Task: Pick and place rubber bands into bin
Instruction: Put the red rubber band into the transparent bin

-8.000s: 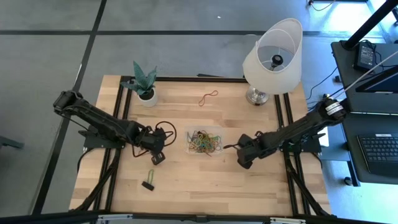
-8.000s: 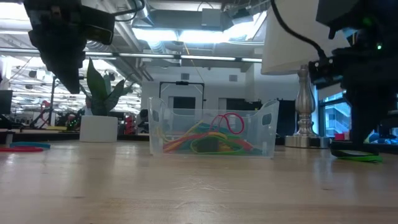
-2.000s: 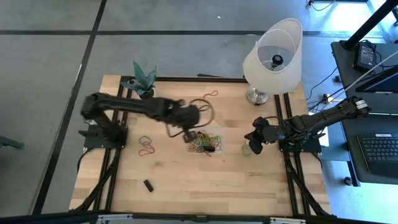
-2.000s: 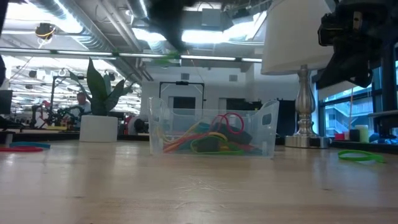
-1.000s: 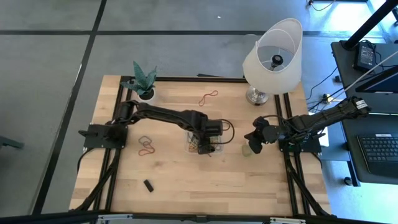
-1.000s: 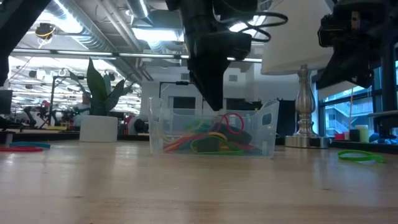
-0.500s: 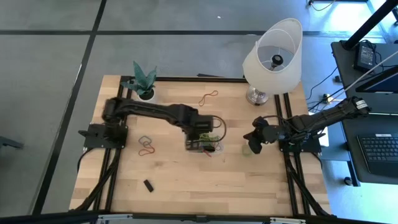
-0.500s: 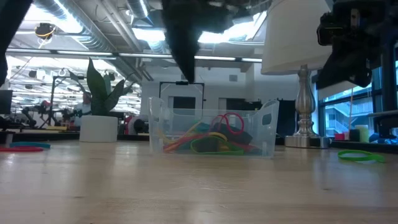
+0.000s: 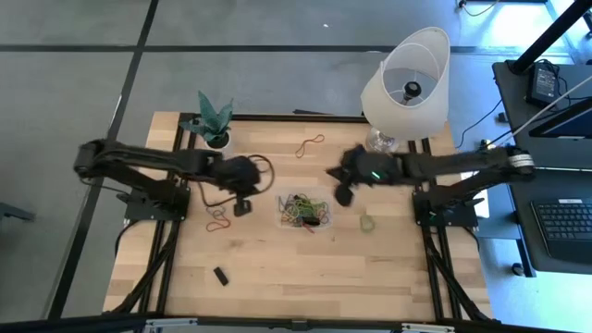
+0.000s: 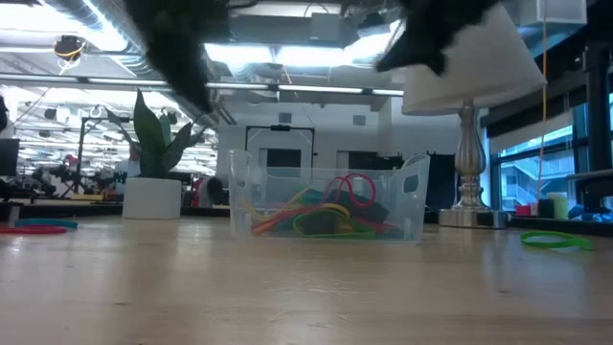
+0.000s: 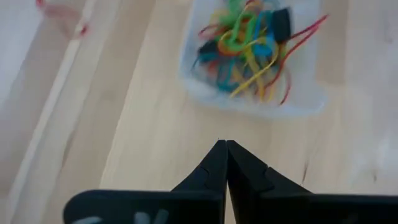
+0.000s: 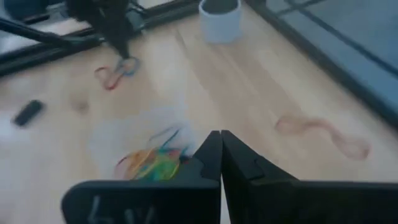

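Note:
The clear bin (image 9: 280, 216) stands on its base at the table's middle, with a tangle of coloured rubber bands (image 9: 305, 209) inside; it also shows in the low view (image 10: 414, 206). Loose bands lie flat on the table: a red and a blue one left of the bin, a green one (image 9: 367, 222) right of it, and a red one (image 9: 310, 143) toward the far edge. My left gripper (image 9: 242, 207) is shut and empty, above the table just left of the bin. My right gripper (image 9: 341, 195) is shut and empty, just right of the bin's far corner.
A white plant pot (image 9: 219, 143) stands at the far left and a lamp (image 9: 404, 79) at the far right. A small black object (image 9: 220, 275) lies near the front left. Bare wood stretches along the near side of the table.
My left gripper has risen out of the bin and gone toward the table's left edge, still moving beside the bin. My right gripper has swung from the table's right edge toward the bin. The green band by the small black object has gone from the table into the bin.

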